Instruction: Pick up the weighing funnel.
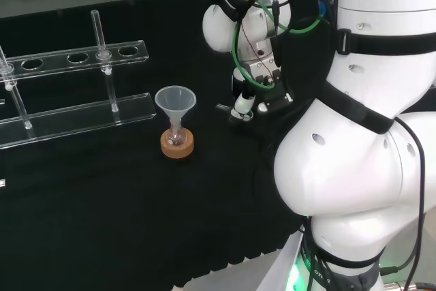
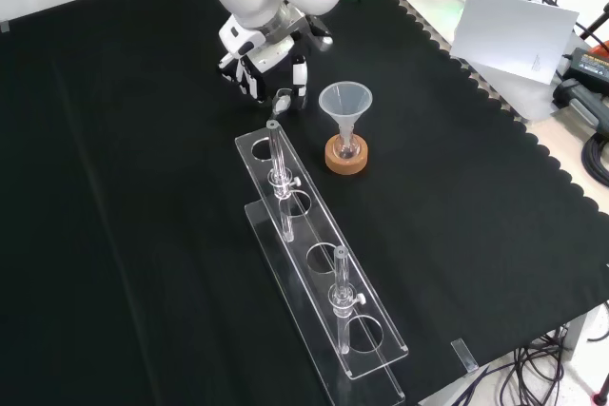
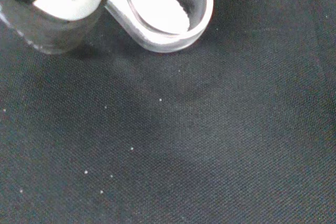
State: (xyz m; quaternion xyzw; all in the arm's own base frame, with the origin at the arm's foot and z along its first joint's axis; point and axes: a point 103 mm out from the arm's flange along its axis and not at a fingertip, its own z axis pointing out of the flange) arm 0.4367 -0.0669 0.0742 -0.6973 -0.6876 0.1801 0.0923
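Here, low over the black counter, the hand seems to have its fingers curled onto the weighing funnel, a clear scoop just off the cloth. A slow, level, straight lift should keep it from slipping. Farther off in the head view, the funnel stands in a small flask on a cork ring. Both look empty. Beyond is a clear rack with glass tubes.

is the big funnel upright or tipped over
Upright: the funnel stands mouth up, its stem in the small flask on the cork ring. The front view shows the same.
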